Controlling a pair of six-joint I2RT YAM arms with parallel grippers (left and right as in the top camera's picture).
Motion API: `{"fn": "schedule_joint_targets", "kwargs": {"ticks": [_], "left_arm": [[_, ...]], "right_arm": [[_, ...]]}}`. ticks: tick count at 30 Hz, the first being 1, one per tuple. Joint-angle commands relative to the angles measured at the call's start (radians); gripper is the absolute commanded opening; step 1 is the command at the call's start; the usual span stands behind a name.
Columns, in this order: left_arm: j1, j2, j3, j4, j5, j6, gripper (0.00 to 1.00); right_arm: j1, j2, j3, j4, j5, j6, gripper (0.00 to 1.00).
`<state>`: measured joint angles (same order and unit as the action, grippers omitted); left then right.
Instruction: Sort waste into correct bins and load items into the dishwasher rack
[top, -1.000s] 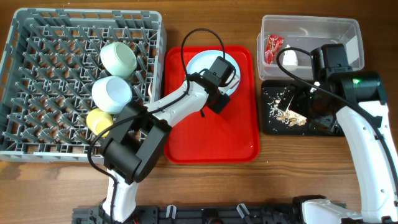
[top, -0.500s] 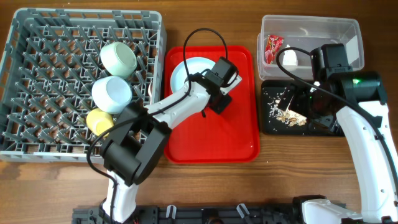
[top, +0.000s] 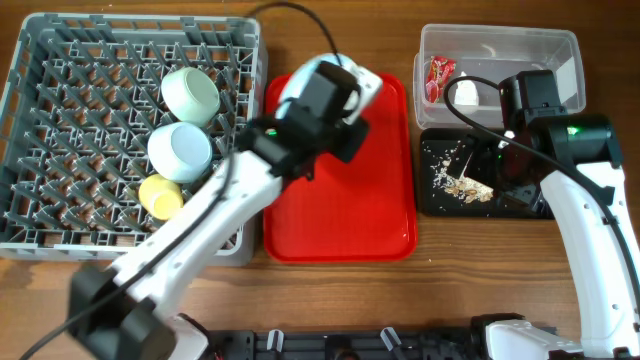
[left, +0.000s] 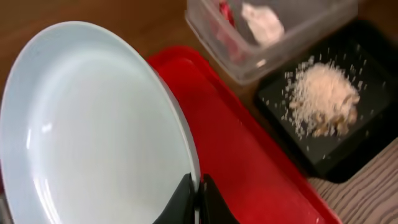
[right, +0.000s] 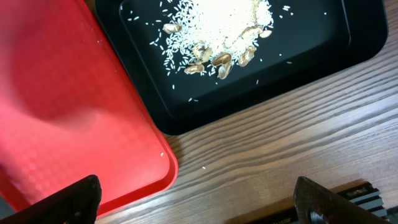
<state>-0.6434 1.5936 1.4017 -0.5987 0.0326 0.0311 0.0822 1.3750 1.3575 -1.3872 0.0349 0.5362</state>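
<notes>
Left arm (top: 200, 225) stretched diagonally across the red tray (top: 345, 215), left gripper (left: 198, 198) pinching the plate (left: 93, 137) rim above its far end, right gripper (right: 196, 202) spread wide, just right of the tray

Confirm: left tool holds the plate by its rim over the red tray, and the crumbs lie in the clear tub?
Wrong bin: the crumbs lie in the black tray, per the right wrist view. The left tool does hold the plate by its rim over the red tray.

You see the whole table (top: 450, 290) from above. Both wrist cameras sit close and share the black tray (right: 280, 56).
</notes>
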Motion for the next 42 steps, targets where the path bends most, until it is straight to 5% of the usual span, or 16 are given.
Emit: {"fn": "schedule_joint_targets", "kwargs": {"ticks": [1, 7, 16, 25, 26, 29, 30, 37, 42], "left_arm": [[0.106, -0.101, 0.0, -0.002, 0.123, -0.05, 0.04], [0.355, -0.14, 0.0, -0.002, 0.455, -0.167, 0.04], [0.707, -0.036, 0.0, -0.002, 1.005, -0.174, 0.04], [0.782, 0.122, 0.0, 0.011, 1.072, -0.174, 0.04], [0.784, 0.129, 0.0, 0.013, 1.059, -0.174, 0.14], [0.788, 0.143, 0.0, 0.019, 0.995, -0.174, 0.81], [0.788, 0.142, 0.0, 0.018, 0.978, -0.174, 0.96], [0.788, 0.1, 0.0, -0.071, 0.663, -0.174, 1.0], [0.787, 0.027, 0.0, -0.158, 0.537, -0.174, 1.0]], "right_arm": [[-0.003, -0.005, 0.015, 0.002, 0.01, -0.011, 1.0], [-0.003, -0.005, 0.015, 0.002, 0.01, -0.011, 1.0], [-0.003, -0.005, 0.015, 0.003, 0.01, -0.011, 1.0], [-0.003, -0.005, 0.015, 0.003, 0.01, -0.011, 1.0], [-0.003, -0.005, 0.015, 0.003, 0.01, -0.011, 1.0], [-0.003, -0.005, 0.015, 0.003, 0.01, -0.011, 1.0], [-0.003, -0.005, 0.015, 0.003, 0.009, -0.011, 1.0], [-0.003, -0.005, 0.015, 0.019, 0.0, -0.04, 1.0], [-0.003, -0.005, 0.015, 0.113, -0.209, -0.198, 1.0]]}}
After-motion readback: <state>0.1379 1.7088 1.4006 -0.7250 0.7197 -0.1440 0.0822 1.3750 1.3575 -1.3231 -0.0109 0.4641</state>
